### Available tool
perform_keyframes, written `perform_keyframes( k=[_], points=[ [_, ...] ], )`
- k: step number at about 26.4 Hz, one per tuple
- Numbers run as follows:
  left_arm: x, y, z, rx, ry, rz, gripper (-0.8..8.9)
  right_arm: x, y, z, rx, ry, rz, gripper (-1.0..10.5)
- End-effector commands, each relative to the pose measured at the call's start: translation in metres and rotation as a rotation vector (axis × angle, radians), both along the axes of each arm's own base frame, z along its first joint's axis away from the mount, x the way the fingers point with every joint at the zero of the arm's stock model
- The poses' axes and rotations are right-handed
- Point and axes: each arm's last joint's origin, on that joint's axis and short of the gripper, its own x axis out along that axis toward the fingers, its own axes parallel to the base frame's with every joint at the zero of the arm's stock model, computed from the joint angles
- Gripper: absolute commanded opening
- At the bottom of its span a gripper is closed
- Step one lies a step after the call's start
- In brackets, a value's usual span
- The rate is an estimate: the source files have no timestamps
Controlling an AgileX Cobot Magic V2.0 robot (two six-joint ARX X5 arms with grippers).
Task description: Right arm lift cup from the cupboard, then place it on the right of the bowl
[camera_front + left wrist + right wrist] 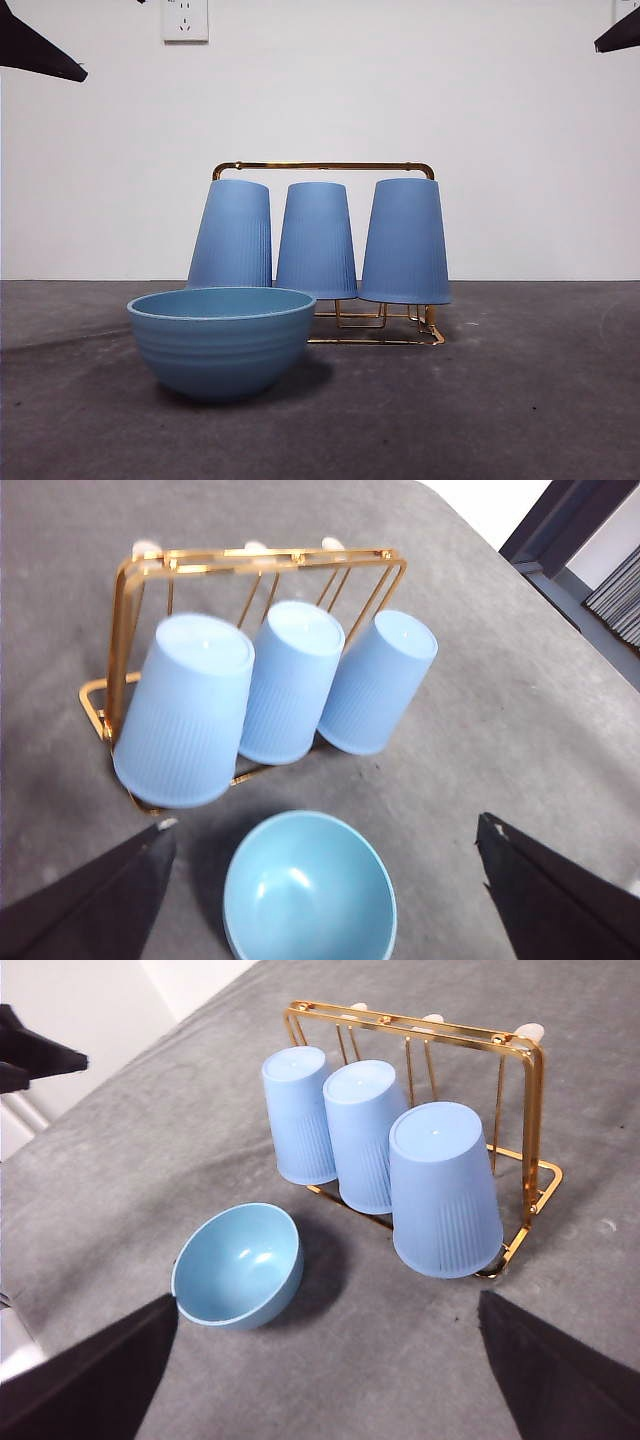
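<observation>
Three light-blue ribbed cups hang upside down on the gold wire cupboard [325, 166]: left [232, 235], middle [316, 240] and right [405, 240]. The blue-teal bowl [222, 340] stands on the table in front of the left cup. My right gripper [328, 1298] is open and empty, high above the table on the bowl's side of the cupboard, with the right cup [445, 1200] nearest and the bowl [240, 1265] beside it. My left gripper [325, 823] is open and empty, high up to the left of the bowl [310, 890], apart from the cups [292, 680].
The table is dark grey [540, 400], with a white wall and a socket [185, 18] behind. A black arm tip shows at each top corner of the front view [40, 50] [620, 35]. The other arm's tip [30, 1055] shows in the right wrist view.
</observation>
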Motion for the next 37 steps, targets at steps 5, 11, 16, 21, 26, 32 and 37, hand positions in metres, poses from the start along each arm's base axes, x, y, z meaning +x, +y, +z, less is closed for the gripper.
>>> perform_keyframes(
  k=[5, 11, 16, 21, 26, 32, 37],
  points=[
    [-0.008, 0.001, 0.005, -0.004, 0.024, -0.006, 4.68, 0.024, 0.012, 0.0, 0.002, 0.033, -0.032, 5.0],
    [-0.01, 0.002, 0.005, -0.001, 0.033, -0.006, 4.68, 0.066, 0.03, -0.006, -0.052, 0.151, -0.025, 5.0],
    [-0.01, 0.002, 0.005, 0.0, 0.033, -0.007, 4.68, 0.107, 0.049, 0.0, -0.131, 0.274, -0.039, 5.0],
    [-0.01, 0.002, 0.005, 0.002, 0.032, -0.008, 4.68, 0.156, 0.074, 0.01, -0.273, 0.379, -0.048, 5.0],
    [-0.011, 0.002, 0.005, 0.002, 0.035, -0.007, 4.68, 0.187, 0.101, 0.019, -0.42, 0.424, -0.049, 5.0],
    [-0.011, 0.001, 0.004, 0.002, 0.036, -0.008, 4.69, 0.204, 0.133, 0.017, -0.556, 0.465, -0.033, 5.0],
    [-0.011, 0.001, 0.004, 0.002, 0.037, -0.013, 4.68, 0.209, 0.152, -0.006, -0.701, 0.511, -0.05, 5.0]
  ],
)
